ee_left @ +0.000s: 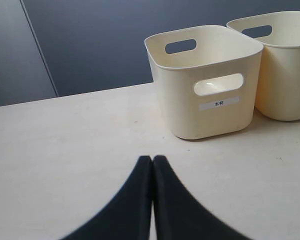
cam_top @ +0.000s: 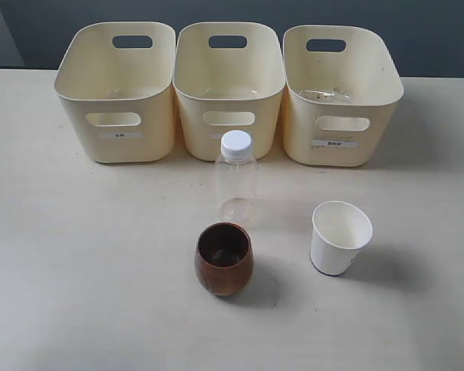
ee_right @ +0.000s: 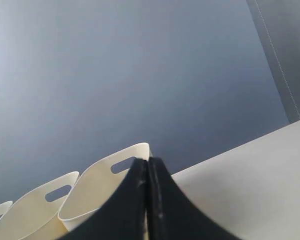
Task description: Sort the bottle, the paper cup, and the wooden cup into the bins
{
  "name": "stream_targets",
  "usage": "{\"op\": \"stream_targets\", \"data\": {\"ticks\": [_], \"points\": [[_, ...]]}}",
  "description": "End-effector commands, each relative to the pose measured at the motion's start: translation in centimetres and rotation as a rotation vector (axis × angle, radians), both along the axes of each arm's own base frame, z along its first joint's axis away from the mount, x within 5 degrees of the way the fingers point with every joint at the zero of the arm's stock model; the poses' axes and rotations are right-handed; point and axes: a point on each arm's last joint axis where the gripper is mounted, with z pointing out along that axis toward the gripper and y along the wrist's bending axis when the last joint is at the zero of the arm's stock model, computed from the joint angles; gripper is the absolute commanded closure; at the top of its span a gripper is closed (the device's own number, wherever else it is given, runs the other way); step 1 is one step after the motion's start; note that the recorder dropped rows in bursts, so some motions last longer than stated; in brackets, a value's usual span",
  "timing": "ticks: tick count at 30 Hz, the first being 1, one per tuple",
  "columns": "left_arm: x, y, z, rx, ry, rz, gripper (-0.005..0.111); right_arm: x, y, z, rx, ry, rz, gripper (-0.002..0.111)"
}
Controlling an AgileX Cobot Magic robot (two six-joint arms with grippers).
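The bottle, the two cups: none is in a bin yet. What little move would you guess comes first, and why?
Probably the right tool opens and lowers toward the paper cup: both tools are shut, away from the items, and that cup stands free on the right.

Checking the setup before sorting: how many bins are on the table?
3, in a row at the back: left bin, middle bin, right bin. All three show fully; none seems hidden.
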Motion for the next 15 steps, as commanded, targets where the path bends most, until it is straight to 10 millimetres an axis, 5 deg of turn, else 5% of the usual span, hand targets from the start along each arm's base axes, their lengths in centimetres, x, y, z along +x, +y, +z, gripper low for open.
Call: {"op": "stream_targets", "data": {"ticks": [1, 15], "points": [[-0.03, -0.03, -0.02, -0.009, -0.003, -0.004, 0.107, -0.1, -0.04, 0.27, -0.008, -0.014, -0.009, 0.109], [-0.03, -0.03, -0.02, -0.009, -0.003, -0.004, 0.107, -0.14, -0.15, 0.42, -0.007, -0.031, -0.021, 0.109]]}}
